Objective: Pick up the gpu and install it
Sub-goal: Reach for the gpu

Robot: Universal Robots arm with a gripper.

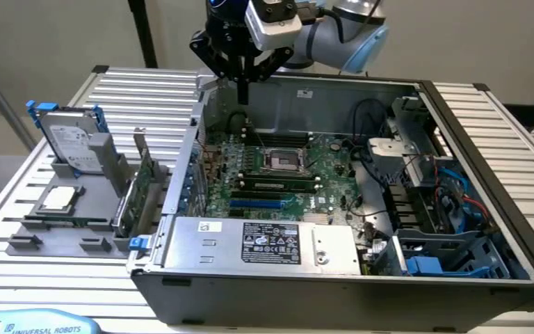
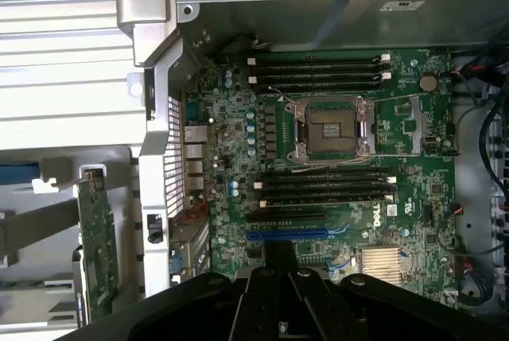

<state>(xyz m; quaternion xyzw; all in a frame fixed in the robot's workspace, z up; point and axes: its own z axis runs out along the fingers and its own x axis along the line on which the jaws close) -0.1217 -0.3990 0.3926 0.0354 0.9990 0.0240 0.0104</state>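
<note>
The gpu (image 1: pixel 142 186) is a thin green card with a silver end bracket, standing on edge in a grey holder (image 1: pixel 63 229) just outside the open computer case, on the exterior view's left. In the wrist view the gpu (image 2: pixel 96 247) stands beyond the case's rear metal wall. My gripper (image 1: pixel 243 89) hangs above the case's left part, well above the motherboard (image 1: pixel 277 174) and apart from the gpu. Its black fingers are pressed together, shut, with nothing held. In the wrist view the gripper (image 2: pixel 278 273) shows just below the blue card slot (image 2: pixel 286 234).
On the same grey holder stand a silver hard drive with blue rails (image 1: pixel 67 142) and a small square CPU chip (image 1: pixel 58 198). The case holds a power supply (image 1: pixel 262 243) at the front, cables and drive bays (image 1: pixel 434 202) on the exterior view's right, and an empty CPU socket (image 2: pixel 332 129).
</note>
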